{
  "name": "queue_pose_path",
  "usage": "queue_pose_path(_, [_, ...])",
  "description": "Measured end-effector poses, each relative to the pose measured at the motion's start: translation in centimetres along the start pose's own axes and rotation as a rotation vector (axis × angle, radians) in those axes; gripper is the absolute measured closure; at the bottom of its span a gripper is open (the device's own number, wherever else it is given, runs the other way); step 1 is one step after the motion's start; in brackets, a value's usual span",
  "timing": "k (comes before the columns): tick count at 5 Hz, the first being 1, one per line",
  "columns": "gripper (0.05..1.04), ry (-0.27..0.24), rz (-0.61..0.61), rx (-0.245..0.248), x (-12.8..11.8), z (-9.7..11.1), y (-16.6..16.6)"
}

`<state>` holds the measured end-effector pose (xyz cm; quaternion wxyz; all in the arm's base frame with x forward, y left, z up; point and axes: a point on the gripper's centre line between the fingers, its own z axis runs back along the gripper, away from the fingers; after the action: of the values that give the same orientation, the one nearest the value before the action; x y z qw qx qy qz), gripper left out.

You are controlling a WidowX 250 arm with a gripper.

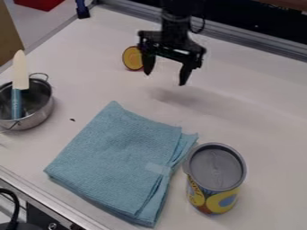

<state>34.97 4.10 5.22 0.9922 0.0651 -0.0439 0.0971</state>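
The black gripper [165,77] hangs over the back middle of the white table, its two fingers spread apart with nothing between them. Just behind the finger on the view's left stands a round yellow object [132,58] with a reddish rim, partly covered by that finger. A folded light blue cloth [120,157] lies in front of the gripper, at the middle of the table. Against the cloth's right edge, or very close to it, a can [217,177] with a grey top and a yellow and blue label stands upright.
A metal pot [41,105] stands at the left edge, with a knife-like utensil [20,74], cream above and blue below, leaning in it. Metal rails border the table [264,117] at the back and front left. A brown panel [9,33] is at the upper left.
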Motion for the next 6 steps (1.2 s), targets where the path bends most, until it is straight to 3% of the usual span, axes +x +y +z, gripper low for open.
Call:
queue_pose_path(1, [0.084, -0.01, 0.042, 0.0, -0.4, 1.9, 4.5])
queue_pose_path(2, [0.084, -0.017, 0.062, 0.014, -2.1, 2.0, 9.1])
queue_pose_path(3, [0.084, -0.021, 0.005, -0.01, -4.4, 2.5, 13.2])
queue_pose_path(4, [0.084, -0.021, -0.025, -0.027, -6.0, 2.3, 16.9])
queue_pose_path(6, [0.084, -0.012, -0.039, -0.042, -8.8, 1.3, 20.9])
